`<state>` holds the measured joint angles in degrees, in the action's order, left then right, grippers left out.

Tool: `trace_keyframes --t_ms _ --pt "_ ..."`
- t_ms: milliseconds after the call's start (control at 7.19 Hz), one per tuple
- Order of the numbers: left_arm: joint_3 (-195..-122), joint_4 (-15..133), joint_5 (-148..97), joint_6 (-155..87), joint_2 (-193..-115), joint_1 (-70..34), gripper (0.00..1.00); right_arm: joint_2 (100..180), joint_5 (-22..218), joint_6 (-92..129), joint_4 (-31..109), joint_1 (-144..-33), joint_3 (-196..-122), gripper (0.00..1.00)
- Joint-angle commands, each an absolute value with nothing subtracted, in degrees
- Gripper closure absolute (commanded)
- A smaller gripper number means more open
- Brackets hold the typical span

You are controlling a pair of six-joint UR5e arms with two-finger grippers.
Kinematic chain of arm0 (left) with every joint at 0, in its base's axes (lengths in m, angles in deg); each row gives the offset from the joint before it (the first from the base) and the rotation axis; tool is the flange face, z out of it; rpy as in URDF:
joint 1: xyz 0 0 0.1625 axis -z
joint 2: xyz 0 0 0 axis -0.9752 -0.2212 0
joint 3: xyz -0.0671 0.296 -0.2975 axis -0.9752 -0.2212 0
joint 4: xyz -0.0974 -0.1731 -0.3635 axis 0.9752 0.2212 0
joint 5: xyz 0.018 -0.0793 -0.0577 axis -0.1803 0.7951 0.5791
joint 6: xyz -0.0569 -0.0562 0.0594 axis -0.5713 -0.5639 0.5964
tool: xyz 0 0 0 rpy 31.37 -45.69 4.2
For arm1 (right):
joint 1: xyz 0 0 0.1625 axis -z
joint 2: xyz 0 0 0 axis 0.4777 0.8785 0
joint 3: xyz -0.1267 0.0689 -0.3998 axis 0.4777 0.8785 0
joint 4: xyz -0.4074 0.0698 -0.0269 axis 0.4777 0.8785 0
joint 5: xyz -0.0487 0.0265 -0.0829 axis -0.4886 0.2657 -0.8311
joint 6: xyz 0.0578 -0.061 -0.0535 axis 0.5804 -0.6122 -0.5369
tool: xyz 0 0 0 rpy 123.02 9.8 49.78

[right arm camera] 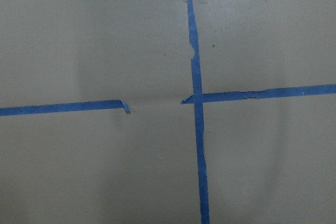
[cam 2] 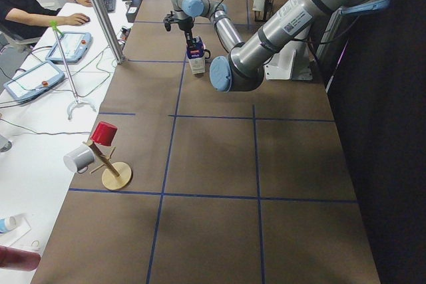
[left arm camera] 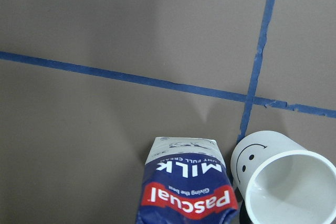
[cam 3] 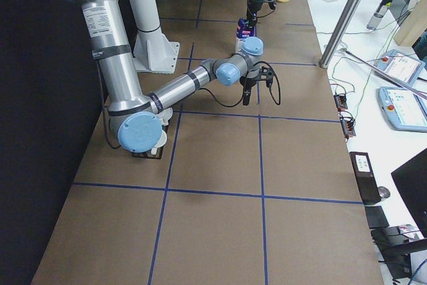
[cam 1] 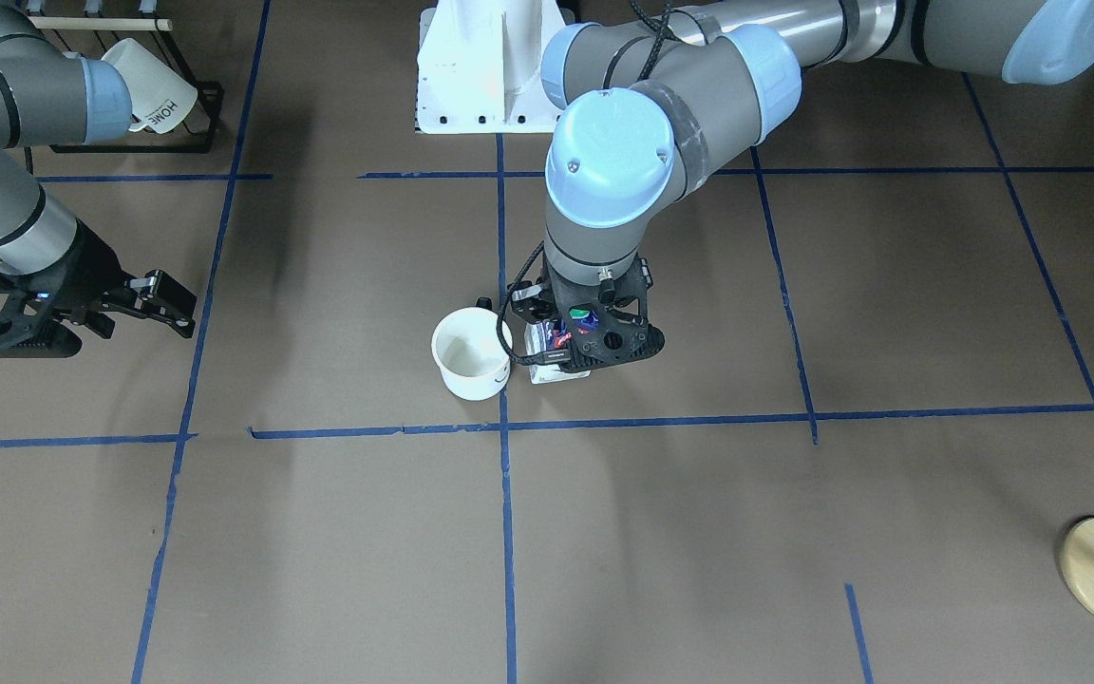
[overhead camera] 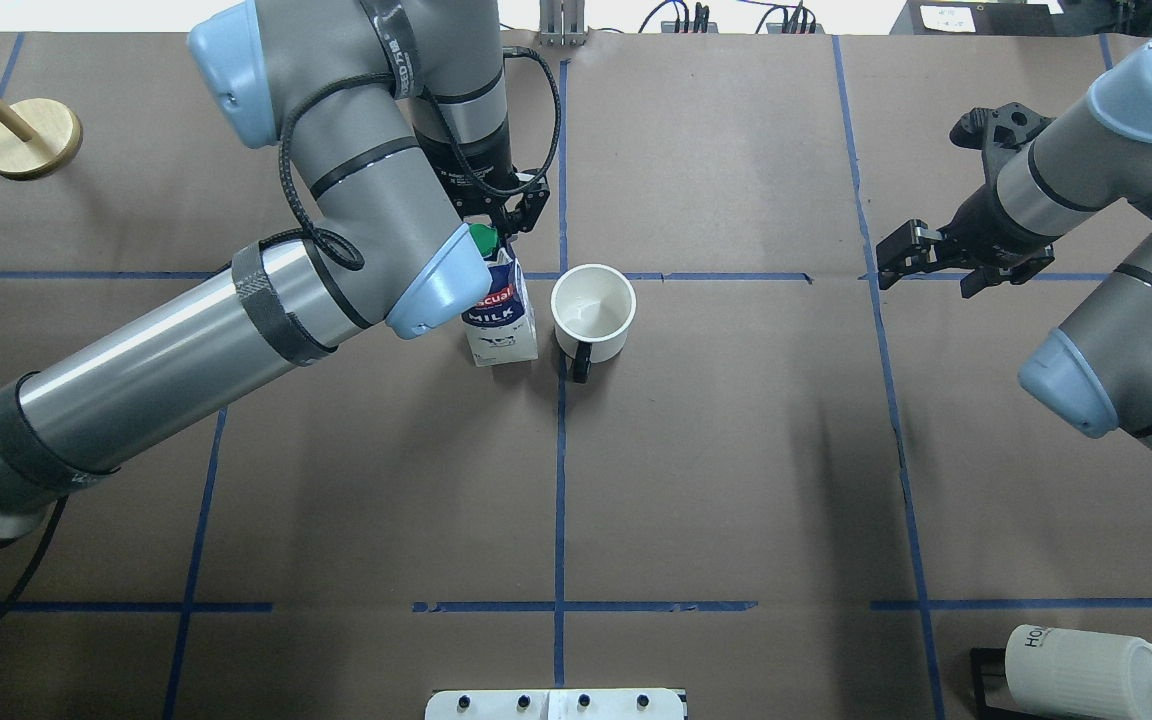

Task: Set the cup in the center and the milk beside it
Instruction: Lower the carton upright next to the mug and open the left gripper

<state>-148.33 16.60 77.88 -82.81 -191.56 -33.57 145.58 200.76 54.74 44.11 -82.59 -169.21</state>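
Observation:
The white cup [overhead camera: 592,312] stands upright beside the center tape crossing [overhead camera: 562,275], on the lengthwise tape line, handle toward the robot. Its smiley face shows in the left wrist view [left arm camera: 251,153]. The navy and white milk carton [overhead camera: 501,320] stands close beside the cup, on its left in the overhead view, base at the brown surface. My left gripper [overhead camera: 499,225] comes straight down onto the carton's top by the green cap [overhead camera: 481,238] and looks shut on it; it also shows in the front view [cam 1: 594,328]. My right gripper [overhead camera: 898,262] is open and empty, far off to the right.
A black rack with ribbed "HOME" mugs [overhead camera: 1076,665] stands at the near right corner. A wooden peg stand [overhead camera: 31,135] is at the far left. The robot's white base plate [cam 1: 480,66] lies at the near middle edge. The right wrist view shows only tape lines [right arm camera: 197,98].

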Motion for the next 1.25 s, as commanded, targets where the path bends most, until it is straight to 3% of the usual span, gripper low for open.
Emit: trace_keyframes --t_ms 0,278,417,557,696,835,1113 --pt "-147.7 17.5 77.5 -82.5 -191.7 -33.7 0.85 145.7 199.3 54.7 44.1 -82.6 -169.2 0.0" --pt "-147.5 18.2 77.5 -81.8 -191.3 -34.7 0.8 145.7 199.1 54.7 44.1 -82.6 -169.2 0.0" --pt "-147.4 18.2 77.5 -81.8 -191.5 -34.7 0.7 145.7 199.1 54.7 44.1 -82.5 -169.2 0.0" --pt "-147.4 18.2 77.5 -81.8 -191.6 -34.7 0.13 145.7 199.1 54.7 44.1 -82.5 -169.1 0.0" --pt "-147.8 18.2 77.4 -82.1 -191.6 -34.6 0.01 145.7 199.2 54.7 44.1 -82.5 -169.1 0.0" --pt "-149.3 18.1 77.4 -82.3 -191.4 -34.3 0.0 145.7 199.2 54.7 44.1 -82.5 -169.0 0.0" --pt "-163.1 17.4 77.6 -82.6 -184.5 -30.8 0.0 145.6 199.3 54.5 44.1 -82.7 -168.8 0.0"
